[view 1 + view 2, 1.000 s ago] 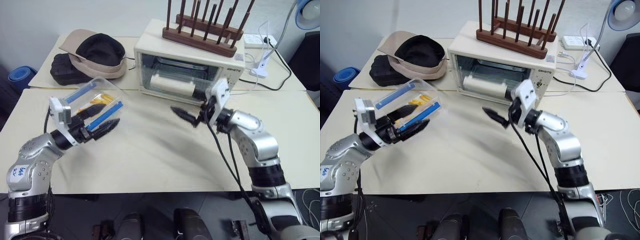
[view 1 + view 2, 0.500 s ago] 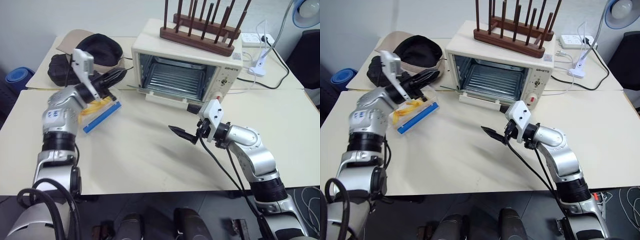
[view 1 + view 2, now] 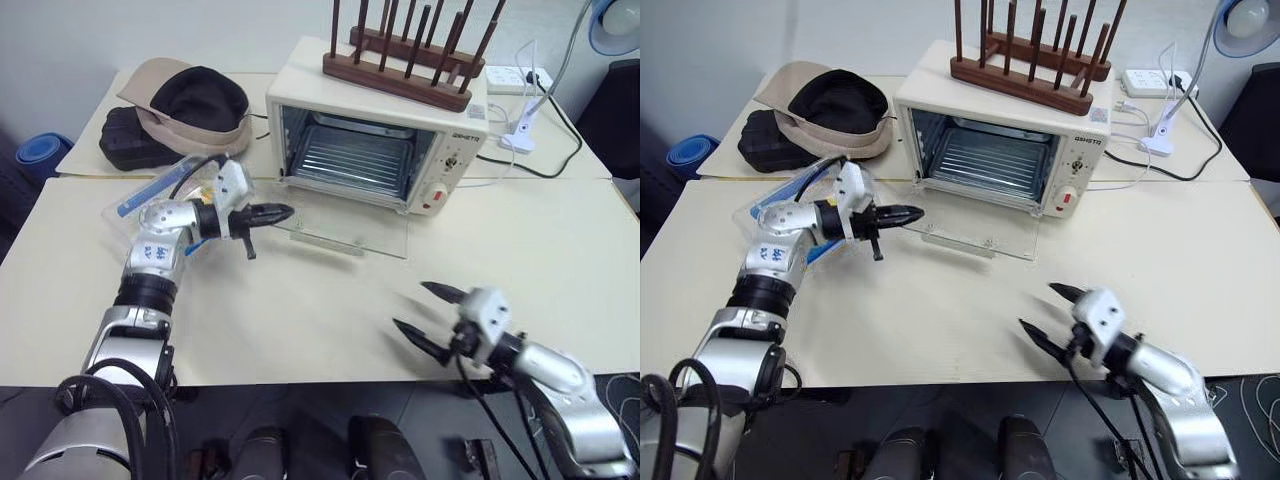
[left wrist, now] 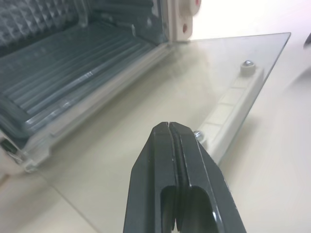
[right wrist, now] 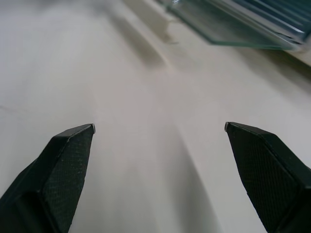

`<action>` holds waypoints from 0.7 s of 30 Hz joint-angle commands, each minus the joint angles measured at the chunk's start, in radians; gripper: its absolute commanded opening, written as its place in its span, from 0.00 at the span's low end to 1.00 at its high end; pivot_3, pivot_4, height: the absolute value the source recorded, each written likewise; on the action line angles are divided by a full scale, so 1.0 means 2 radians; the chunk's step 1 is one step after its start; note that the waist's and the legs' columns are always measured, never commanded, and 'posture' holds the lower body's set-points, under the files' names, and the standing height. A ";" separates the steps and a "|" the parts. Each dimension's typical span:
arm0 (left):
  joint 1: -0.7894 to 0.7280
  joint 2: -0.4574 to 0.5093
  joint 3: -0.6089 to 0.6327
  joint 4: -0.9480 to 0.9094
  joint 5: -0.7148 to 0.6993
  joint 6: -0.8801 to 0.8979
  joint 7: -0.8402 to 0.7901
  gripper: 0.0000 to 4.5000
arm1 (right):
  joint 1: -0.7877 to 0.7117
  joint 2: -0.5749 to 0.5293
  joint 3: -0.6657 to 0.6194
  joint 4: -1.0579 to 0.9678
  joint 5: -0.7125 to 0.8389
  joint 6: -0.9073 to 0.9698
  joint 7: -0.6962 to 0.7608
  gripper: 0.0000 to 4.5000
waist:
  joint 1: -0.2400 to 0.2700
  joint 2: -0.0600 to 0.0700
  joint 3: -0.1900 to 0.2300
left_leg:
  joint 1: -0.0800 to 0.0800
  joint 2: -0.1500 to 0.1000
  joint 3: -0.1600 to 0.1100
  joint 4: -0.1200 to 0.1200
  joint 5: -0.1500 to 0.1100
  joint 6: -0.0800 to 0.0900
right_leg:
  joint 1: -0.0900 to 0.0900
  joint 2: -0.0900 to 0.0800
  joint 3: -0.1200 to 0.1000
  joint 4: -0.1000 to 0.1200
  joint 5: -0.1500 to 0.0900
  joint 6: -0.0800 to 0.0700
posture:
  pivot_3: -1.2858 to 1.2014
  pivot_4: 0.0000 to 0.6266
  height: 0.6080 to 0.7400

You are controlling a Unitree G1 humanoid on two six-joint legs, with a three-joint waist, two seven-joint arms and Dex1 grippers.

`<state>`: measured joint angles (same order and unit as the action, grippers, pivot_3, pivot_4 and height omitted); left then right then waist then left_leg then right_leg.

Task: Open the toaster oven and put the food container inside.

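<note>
Hovering pinched shut beside the toaster oven (image 3: 375, 130), whose door lies dropped open, the left gripper (image 3: 278, 212) must next fetch the food container (image 3: 160, 195) left of it, while the right gripper (image 3: 425, 312) gapes empty.

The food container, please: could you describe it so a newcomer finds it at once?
Start at the cream toaster oven, door down. Left of it, behind the left gripper, lies the food container: clear plastic with blue clips, unlike the black case and hat behind.
</note>
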<state>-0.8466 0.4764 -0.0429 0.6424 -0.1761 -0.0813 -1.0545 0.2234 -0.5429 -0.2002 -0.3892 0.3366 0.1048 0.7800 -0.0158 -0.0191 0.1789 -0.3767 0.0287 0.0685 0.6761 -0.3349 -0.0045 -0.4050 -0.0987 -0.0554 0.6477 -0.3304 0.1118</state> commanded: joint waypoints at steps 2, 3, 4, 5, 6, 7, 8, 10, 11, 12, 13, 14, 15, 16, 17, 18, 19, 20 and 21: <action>0.035 -0.005 -0.003 -0.072 0.020 -0.006 0.042 0.00 | 0.019 0.000 -0.067 -0.014 0.046 -0.055 0.018 1.00 | 0.001 0.000 0.000 | 0.001 0.000 0.000 0.000 0.000 0.000 | 0.002 0.000 0.000 0.000 0.000 0.000 | 0.52 0.24 1.00; 0.048 -0.004 -0.006 -0.085 0.025 -0.008 0.049 0.00 | 0.017 0.001 -0.073 -0.010 0.052 -0.057 0.017 1.00 | 0.002 0.000 0.000 | 0.002 0.000 0.000 0.000 0.000 0.000 | 0.002 0.000 0.000 0.000 0.000 0.000 | 0.52 0.24 1.00; 0.057 -0.004 -0.008 -0.094 0.029 -0.009 0.054 0.00 | 0.015 0.000 -0.077 -0.008 0.055 -0.058 0.017 1.00 | 0.003 0.000 0.000 | 0.003 0.001 0.000 0.000 0.000 0.000 | 0.003 0.000 0.000 0.000 0.000 0.000 | 0.52 0.24 1.00; 0.071 -0.005 -0.005 -0.107 0.030 -0.007 0.064 0.00 | 0.006 -0.001 -0.078 -0.003 0.059 -0.059 0.018 1.00 | 0.003 0.000 0.000 | 0.003 0.001 0.000 0.000 0.000 0.000 | 0.003 0.000 0.000 0.000 0.000 0.000 | 0.52 0.24 1.00; 0.087 -0.005 -0.002 -0.124 0.027 0.002 0.070 0.00 | -0.009 -0.004 -0.074 0.002 0.067 -0.056 0.023 1.00 | 0.005 0.000 0.000 | 0.003 0.001 0.000 0.000 0.000 0.000 | 0.004 0.000 0.000 0.000 0.000 0.000 | 0.52 0.24 1.00; 0.104 -0.003 0.001 -0.141 0.027 0.004 0.077 0.00 | -0.030 -0.004 -0.068 0.009 0.075 -0.054 0.028 1.00 | 0.005 0.000 0.000 | 0.003 0.001 0.000 0.000 0.000 0.000 | 0.004 0.000 0.001 0.000 0.000 0.000 | 0.52 0.24 1.00; 0.121 0.000 0.005 -0.160 0.021 0.011 0.079 0.00 | -0.049 -0.005 -0.061 0.015 0.083 -0.050 0.032 1.00 | 0.005 0.000 0.000 | 0.003 0.001 0.000 0.000 0.000 0.001 | 0.004 0.000 0.001 0.000 0.000 0.000 | 0.52 0.24 1.00; 0.152 0.005 0.015 -0.201 0.010 0.034 0.086 0.04 | -0.080 -0.003 -0.050 0.027 0.091 -0.045 0.037 1.00 | 0.006 0.000 0.000 | 0.003 0.001 0.000 0.000 0.000 0.001 | 0.004 0.000 0.001 0.000 0.000 0.000 | 0.52 0.24 1.00; 0.172 0.008 0.026 -0.233 -0.008 0.057 0.087 0.09 | -0.096 -0.001 -0.044 0.034 0.096 -0.040 0.040 1.00 | 0.007 0.000 0.000 | 0.003 0.001 -0.001 0.000 0.000 0.001 | 0.004 0.000 0.001 0.000 0.000 0.000 | 0.52 0.24 1.00; 0.192 0.010 0.042 -0.269 -0.029 0.071 0.091 0.14 | -0.111 0.001 -0.037 0.040 0.099 -0.042 0.047 1.00 | 0.006 0.000 0.000 | 0.003 0.001 -0.001 0.000 0.000 0.001 | 0.004 0.000 0.001 0.000 0.000 0.000 | 0.52 0.24 1.00; 0.213 0.011 0.062 -0.306 -0.055 0.090 0.095 0.21 | -0.123 0.002 -0.029 0.044 0.105 -0.036 0.051 1.00 | 0.007 0.000 0.000 | 0.003 0.001 -0.001 0.001 0.000 0.001 | 0.004 0.000 0.001 0.000 0.000 0.000 | 0.52 0.24 1.00; 0.239 0.014 0.087 -0.350 -0.090 0.113 0.099 0.27 | -0.136 0.003 -0.018 0.048 0.109 -0.036 0.062 1.00 | 0.006 0.000 0.000 | 0.002 0.001 -0.002 0.001 -0.001 0.001 | 0.004 -0.001 0.001 0.000 0.000 0.000 | 0.52 0.24 1.00; 0.269 0.017 0.122 -0.393 -0.121 0.137 0.115 0.34 | -0.149 0.005 -0.007 0.050 0.113 -0.033 0.070 1.00 | 0.006 0.000 0.000 | 0.002 0.002 -0.002 0.001 -0.001 0.001 | 0.004 -0.001 0.001 -0.001 0.000 0.000 | 0.52 0.24 1.00; 0.301 0.025 0.155 -0.430 -0.143 0.163 0.129 0.40 | -0.160 0.006 0.003 0.053 0.116 -0.031 0.077 1.00 | 0.005 0.000 0.000 | 0.002 0.001 -0.002 0.001 -0.001 0.001 | 0.004 -0.002 0.001 0.000 0.000 0.000 | 0.52 0.24 1.00; 0.323 0.030 0.176 -0.455 -0.156 0.182 0.140 0.47 | -0.168 0.008 0.009 0.056 0.117 -0.031 0.081 1.00 | 0.003 0.000 0.000 | 0.002 0.002 -0.003 0.001 -0.001 0.001 | 0.004 -0.005 0.002 -0.001 0.000 0.000 | 0.52 0.24 1.00; 0.360 0.036 0.211 -0.481 -0.169 0.200 0.154 0.54 | -0.175 0.008 0.018 0.059 0.119 -0.031 0.092 1.00 | 0.002 0.001 0.000 | 0.003 0.002 -0.003 0.000 -0.001 0.001 | 0.004 -0.005 0.002 -0.001 0.000 0.000 | 0.52 0.24 1.00; 0.402 0.037 0.255 -0.504 -0.184 0.218 0.171 0.61 | -0.183 0.011 0.026 0.064 0.120 -0.033 0.100 1.00 | 0.001 0.001 0.000 | 0.003 0.001 -0.004 0.000 -0.001 0.001 | 0.005 -0.006 0.002 -0.001 0.000 0.000 | 0.52 0.24 1.00; 0.441 0.033 0.299 -0.523 -0.202 0.235 0.189 0.67 | -0.190 0.013 0.034 0.068 0.123 -0.034 0.109 1.00 | -0.001 0.001 0.000 | 0.003 0.001 -0.004 0.000 -0.001 0.001 | 0.005 -0.006 0.002 -0.001 0.000 0.000 | 0.52 0.24 1.00; 0.478 0.027 0.342 -0.538 -0.223 0.253 0.207 0.74 | -0.195 0.015 0.041 0.072 0.124 -0.035 0.117 1.00 | -0.005 0.001 0.000 | 0.003 0.001 -0.004 0.000 -0.001 0.001 | 0.006 -0.006 0.001 -0.002 0.000 0.000 | 0.52 0.24 1.00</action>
<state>0.0529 0.5410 0.5136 -0.3680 -0.5517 0.3723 -0.6969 -0.1579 -0.5187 -0.1241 -0.2397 0.5617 0.0452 0.9845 -0.0251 -0.0169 0.1791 -0.3697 0.0311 0.0600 0.6746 -0.3367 -0.0027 -0.3931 -0.1106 -0.0526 0.6436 -0.3306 0.1114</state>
